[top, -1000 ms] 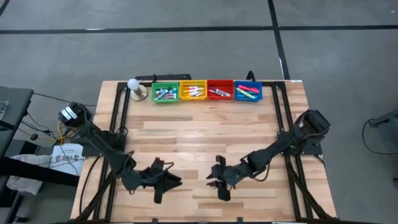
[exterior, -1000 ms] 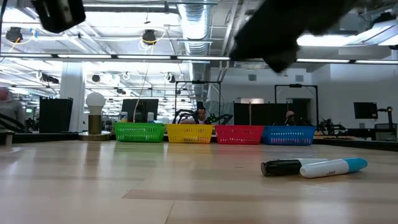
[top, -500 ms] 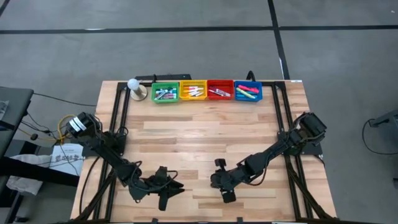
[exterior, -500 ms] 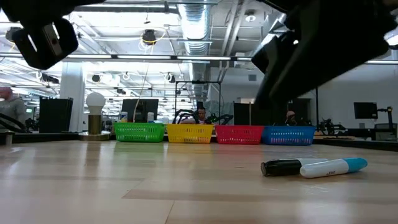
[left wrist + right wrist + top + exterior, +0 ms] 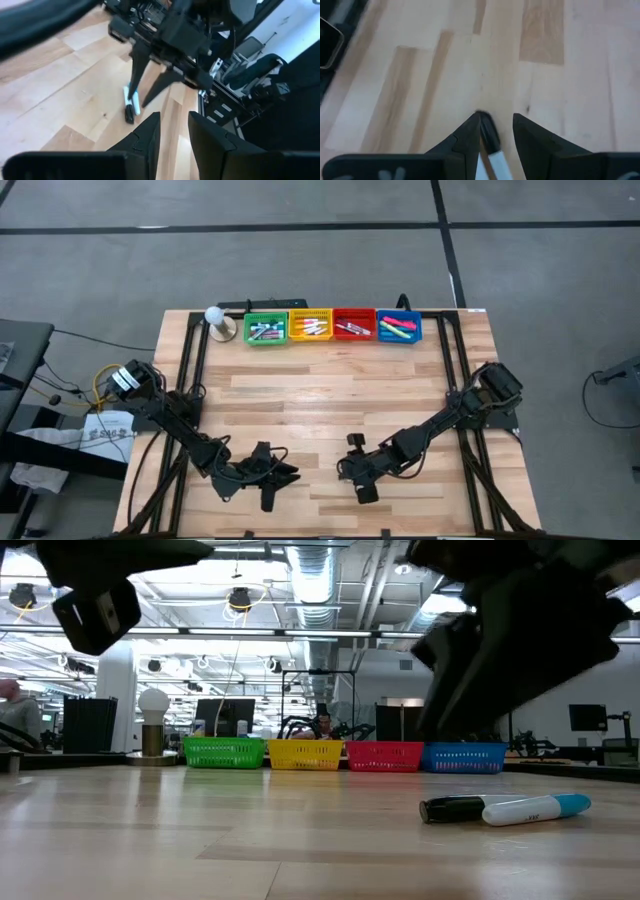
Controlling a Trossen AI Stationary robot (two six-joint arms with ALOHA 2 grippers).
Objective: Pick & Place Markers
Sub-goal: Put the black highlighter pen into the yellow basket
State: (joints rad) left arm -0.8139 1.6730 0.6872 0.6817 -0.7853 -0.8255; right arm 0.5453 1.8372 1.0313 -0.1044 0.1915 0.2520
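Right arm is lowering. Over the last second its dark bulk has been dropping in the low view from the top of the frame to just above the two markers [image 5: 505, 808] lying flat on the counter [image 5: 330, 395], near the front edge and well apart from the bins.

Right claw [image 5: 138, 100] is still above those markers – black cap [image 5: 489, 140] showing between the two fingers in the right wrist view. Fingers are standing partly apart; they are gripping nothing yet.

Left claw [image 5: 272, 480] has also been sliding toward the front edge and is now waiting just beside the right one, fingers a little apart and empty.

Other markers are already sitting in the green bin [image 5: 265, 330], yellow bin [image 5: 311, 328], red bin [image 5: 353, 328] and blue bin [image 5: 399, 328] along the far edge.

Judgement – approach is still under way, and closing on a barrel comes after it. These appear to be the last loose markers in view.
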